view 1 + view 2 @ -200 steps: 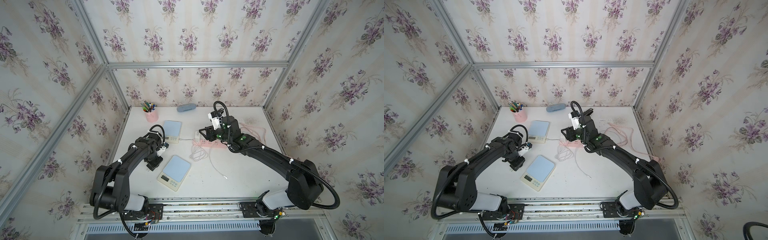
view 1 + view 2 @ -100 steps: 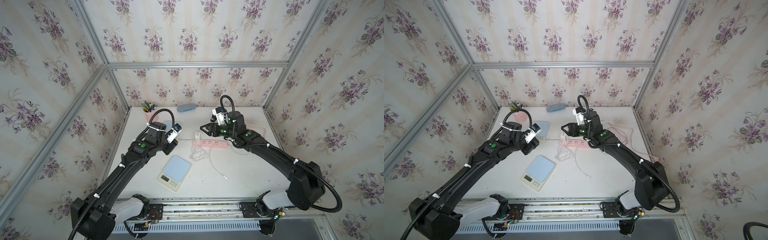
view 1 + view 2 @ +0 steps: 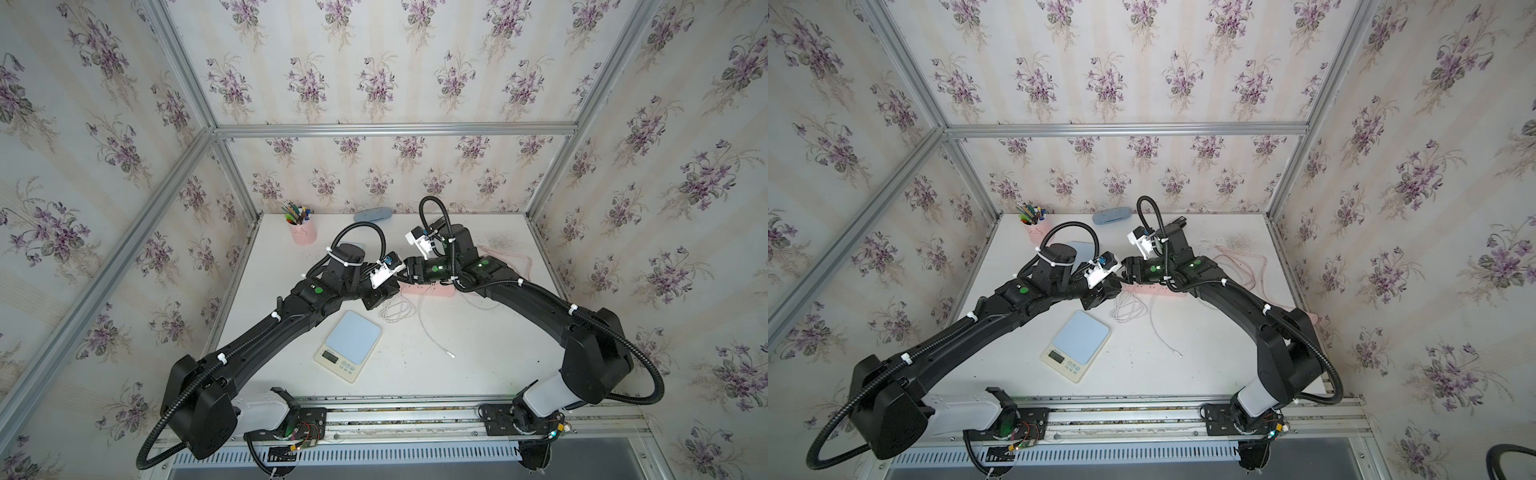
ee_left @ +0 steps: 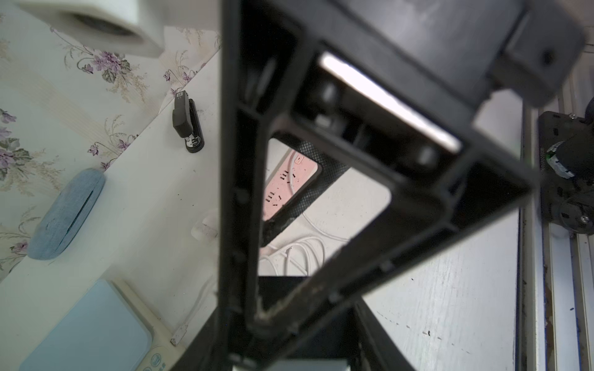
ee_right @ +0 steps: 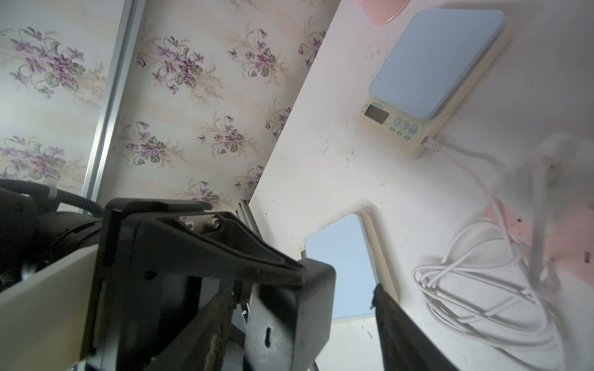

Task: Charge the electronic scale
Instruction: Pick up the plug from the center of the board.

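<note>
Above one end of the pink power strip, the right gripper stands released. In the right wrist view its fingers are spread and nothing is seen held between them. The left gripper hangs just beside it. Black finger frames block most of the left wrist view, so whether this gripper is released or clenched cannot be told.

A white adapter shows blurred over the strip; whether it is fully seated cannot be told. A white lead appears to run from it to the far scale, with its plug at the side port. The coil of a second cable lies on the counter beside the strip. Its free end rests loose, near the near scale but apart from it.

Step in hand, as judged: passing a dark grey box from the left gripper to the right one. Which scale the task means cannot be settled.
- Far scale: the next move calls for the right gripper to take the box over from the left one.
- Near scale: it calls for the same takeover of the box first.

Both scales are flat and cream-bodied, with a pale blue platform, a dark display and round buttons. The near scale lies at front centre, turned at an angle. The far scale lies towards the back by the pen cup, partly under the left arm.
</note>
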Controlling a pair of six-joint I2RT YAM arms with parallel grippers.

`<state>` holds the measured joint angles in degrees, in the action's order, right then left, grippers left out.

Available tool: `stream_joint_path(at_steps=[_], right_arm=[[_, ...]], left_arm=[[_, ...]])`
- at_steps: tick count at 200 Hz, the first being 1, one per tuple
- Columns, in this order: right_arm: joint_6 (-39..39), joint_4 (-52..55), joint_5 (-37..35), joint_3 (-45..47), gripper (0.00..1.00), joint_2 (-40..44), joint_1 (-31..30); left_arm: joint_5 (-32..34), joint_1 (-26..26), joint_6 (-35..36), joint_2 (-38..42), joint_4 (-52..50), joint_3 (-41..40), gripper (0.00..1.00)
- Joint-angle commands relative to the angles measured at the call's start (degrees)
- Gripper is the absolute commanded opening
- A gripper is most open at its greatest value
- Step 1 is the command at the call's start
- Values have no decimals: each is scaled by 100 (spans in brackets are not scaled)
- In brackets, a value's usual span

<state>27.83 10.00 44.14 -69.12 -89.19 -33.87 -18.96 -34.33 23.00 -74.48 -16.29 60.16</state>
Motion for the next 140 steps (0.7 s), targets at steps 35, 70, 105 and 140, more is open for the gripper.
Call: stream_joint_path(at_steps=[35,70,105,140], right_arm=[[-1083,1258,-48,-380,71,-96,-66],[-1971,2361,-361,-856,55,-445,-161],[-2448,2874,-439,-1023,7,-700,-270],[-2801,2923,-782,-1431,0,-812,-261]], left_arm=[[-270,-27,-75,-68,286,239,32],[127,-100,-60,8,197,185,32],[635,-295,66,-159,137,300,35],[1166,-351,-153,-35,173,171,52]])
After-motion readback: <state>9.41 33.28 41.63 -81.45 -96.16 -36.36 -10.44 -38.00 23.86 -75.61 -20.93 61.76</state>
